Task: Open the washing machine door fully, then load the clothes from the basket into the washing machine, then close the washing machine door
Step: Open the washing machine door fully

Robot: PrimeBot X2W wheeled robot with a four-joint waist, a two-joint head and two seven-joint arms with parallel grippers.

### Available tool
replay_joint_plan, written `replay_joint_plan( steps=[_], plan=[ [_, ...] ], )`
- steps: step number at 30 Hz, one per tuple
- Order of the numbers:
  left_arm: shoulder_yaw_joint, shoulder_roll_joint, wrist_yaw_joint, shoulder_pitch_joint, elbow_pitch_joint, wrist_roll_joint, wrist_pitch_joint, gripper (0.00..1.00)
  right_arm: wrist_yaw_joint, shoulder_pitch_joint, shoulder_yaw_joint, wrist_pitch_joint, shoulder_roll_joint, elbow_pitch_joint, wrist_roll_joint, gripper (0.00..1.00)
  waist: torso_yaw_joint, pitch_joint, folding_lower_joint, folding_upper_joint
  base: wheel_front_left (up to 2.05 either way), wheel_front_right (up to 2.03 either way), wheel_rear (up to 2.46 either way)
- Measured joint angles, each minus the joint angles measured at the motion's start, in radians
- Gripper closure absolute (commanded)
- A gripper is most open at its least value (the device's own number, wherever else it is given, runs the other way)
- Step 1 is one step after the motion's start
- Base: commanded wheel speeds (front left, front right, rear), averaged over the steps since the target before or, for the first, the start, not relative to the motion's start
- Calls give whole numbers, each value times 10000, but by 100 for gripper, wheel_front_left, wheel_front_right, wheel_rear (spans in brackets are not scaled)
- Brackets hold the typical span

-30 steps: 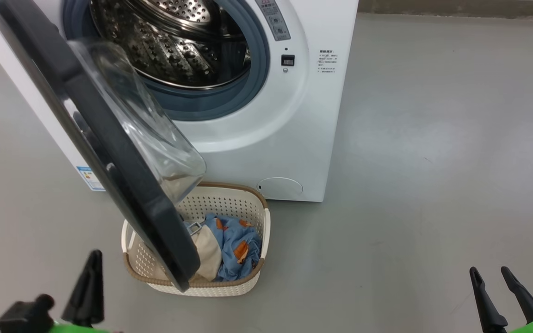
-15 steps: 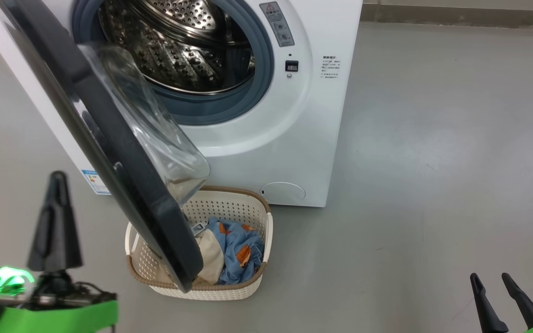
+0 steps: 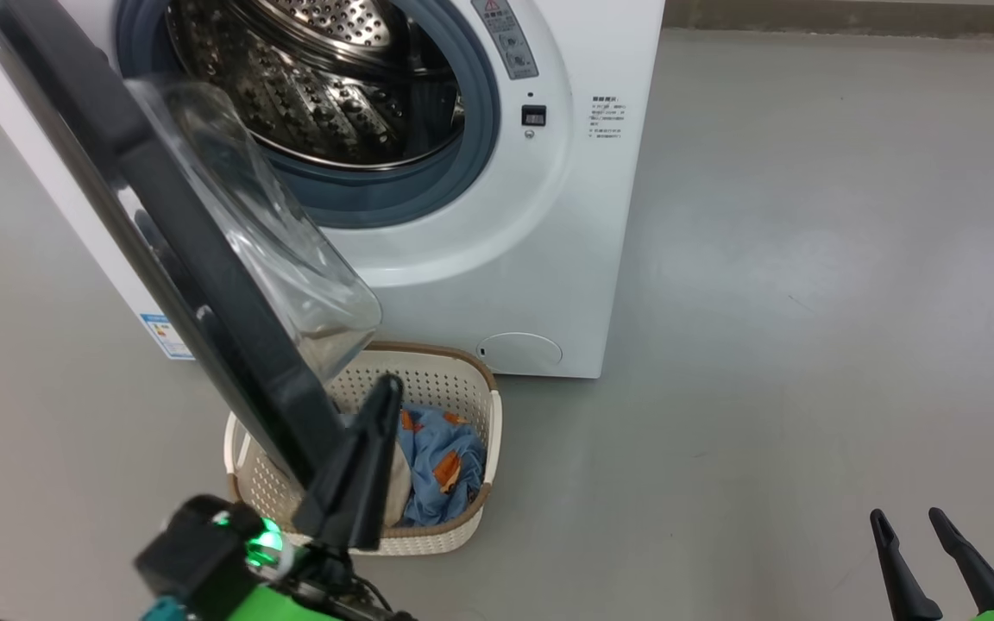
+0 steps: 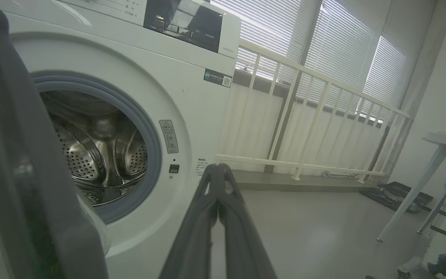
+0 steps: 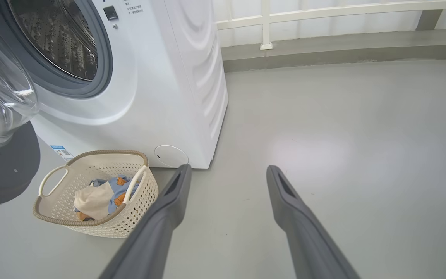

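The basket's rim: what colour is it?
The rim is brown with a woven look; the basket below is cream-white. Best seen in the right wrist view.

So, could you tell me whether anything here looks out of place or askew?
Nothing is spilled or damaged. The washing machine door stands only partly open, its lower edge hiding part of the basket in the head view, which may crowd access to the clothes.
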Motion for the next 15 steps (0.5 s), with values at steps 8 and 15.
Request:
replay_joint_plan(
  steps=[8, 15],
  plan=[
    [-355, -33, 0, -15, 1720, -424, -117, 100, 0, -12, -4, 0, -2, -4, 0, 0, -22, 112, 0, 0, 0, 0, 0],
    [-268, -79, 0, -447, 3310, -756, -451, 100, 0, -20, -8, 0, 0, -71, -88, 0, -11, 230, 1, 0, 0, 0, 0]
  ],
)
